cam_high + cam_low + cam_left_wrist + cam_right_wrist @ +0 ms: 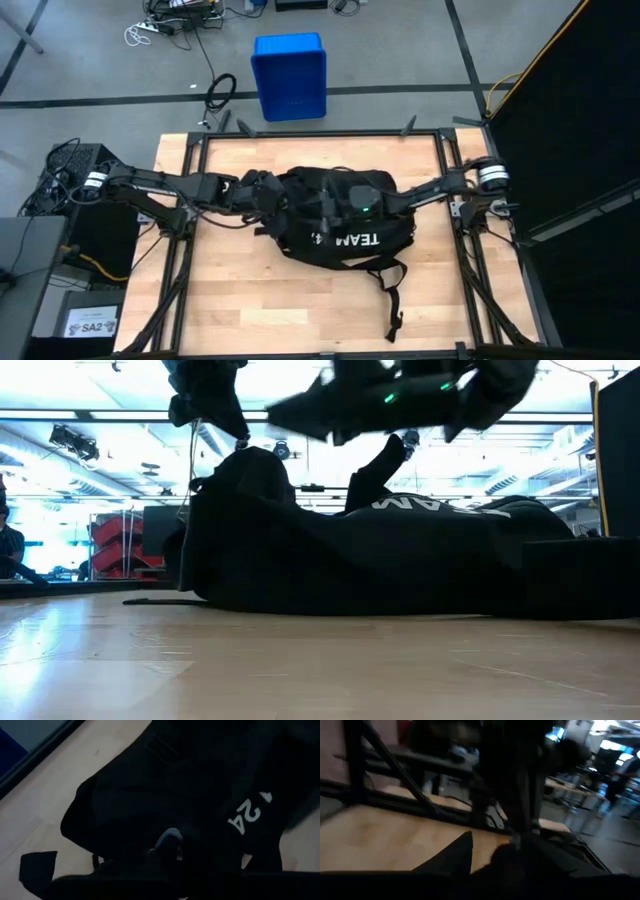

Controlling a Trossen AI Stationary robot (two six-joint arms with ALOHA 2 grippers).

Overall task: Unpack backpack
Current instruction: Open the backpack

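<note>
1. Here, the large black soft fabric backpack (340, 225) lies flat near the middle of the light wooden table (240, 300), with its white "TEAM" lettering showing on the side nearer the front edge.
2. One dangling black strap (392, 295) trails from the backpack across the bare wood toward the front of the table.
3. The left gripper (268, 195) sits at the backpack's left end, its fingers clenched tight against the black fabric; in the low view the cloth rises to a peak right under it, and whether the fingers actually pinch that cloth cannot be told.
4. In the left wrist view the white "24" lettering (243, 815) shows on the dark cloth just beyond that gripper.
5. The right gripper (335, 200) hangs over the top of the backpack, near its middle; its fingers are partly open and not gripping anything.
6. A blue plastic crate (289, 75) stands on the grey floor beyond the table's far edge, well apart from the backpack.
7. Loose cables (165, 28) lie on the floor to the crate's left.
</note>
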